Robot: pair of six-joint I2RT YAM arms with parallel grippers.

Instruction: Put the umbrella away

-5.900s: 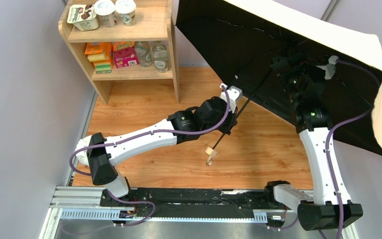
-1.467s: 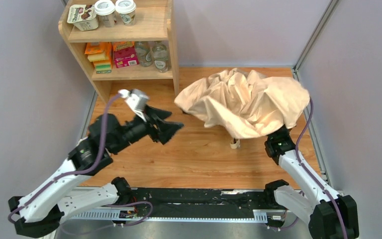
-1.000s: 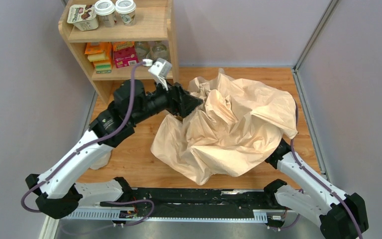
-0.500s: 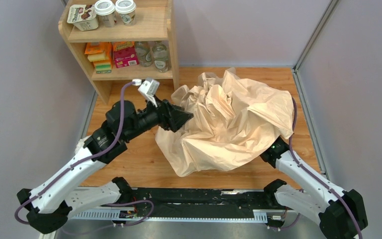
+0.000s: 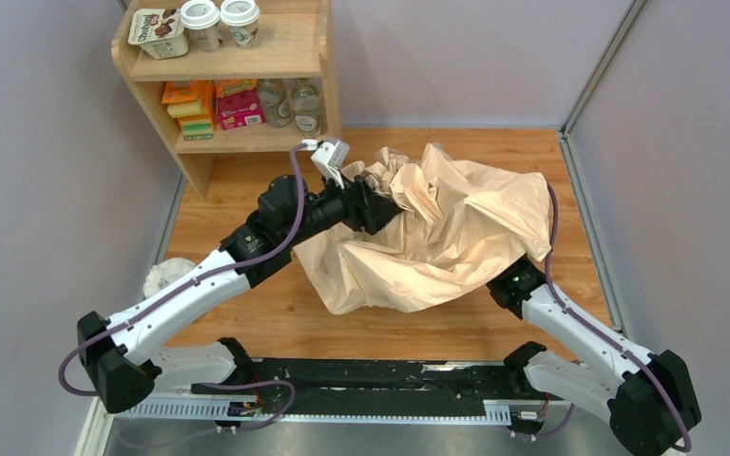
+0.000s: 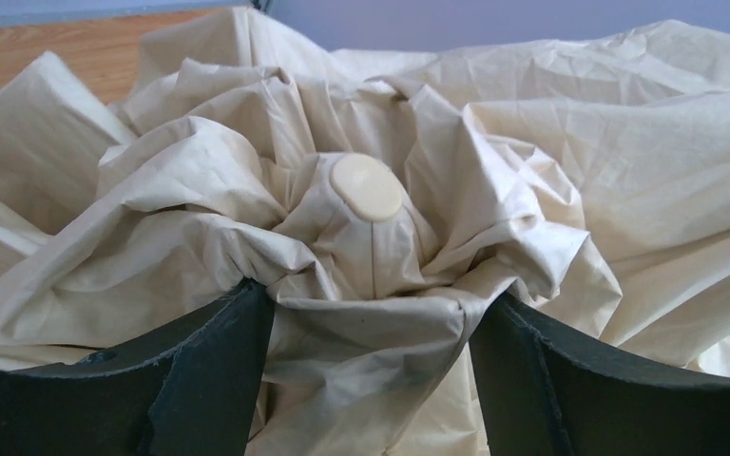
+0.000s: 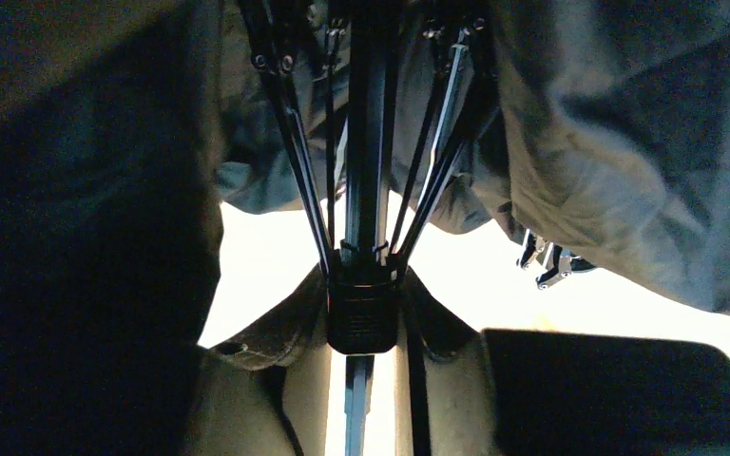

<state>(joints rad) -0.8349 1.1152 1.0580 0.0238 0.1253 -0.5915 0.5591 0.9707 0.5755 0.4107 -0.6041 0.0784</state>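
Two arms stretched inward, left gripper splayed around umbrella tip, right gripper state unclear.

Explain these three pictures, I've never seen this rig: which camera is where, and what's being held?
Two white robot arms, left and right, with two-finger grippers. The overhead view shows them, the wooden table, a wooden shelf and the collapsed beige fabric umbrella. The left wrist view shows the left gripper open, its fingers either side of the umbrella's crown. The right wrist view looks up under the canopy at the thin black shaft; whether the right gripper grips it is unclear.
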